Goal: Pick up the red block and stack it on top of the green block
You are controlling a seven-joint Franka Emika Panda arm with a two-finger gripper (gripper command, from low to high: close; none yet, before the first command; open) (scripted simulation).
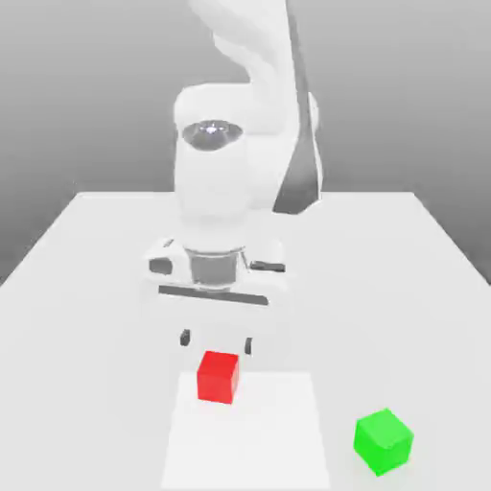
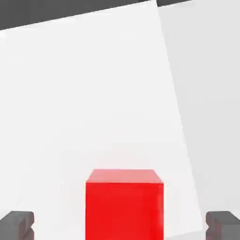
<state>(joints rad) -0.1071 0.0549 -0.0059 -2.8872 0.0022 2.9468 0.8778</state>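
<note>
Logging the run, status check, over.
Gripper open above red block, not touching. Green block apart, toward exterior view's right. Flat white square between them on table.

White table [image 1: 403, 259] against a plain grey backdrop [image 1: 86, 96].

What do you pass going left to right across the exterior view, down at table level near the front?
Red block, sitting just in front of the open pincer, then the flat white square, then the green block further toward the exterior view's right, apart from it.
</note>
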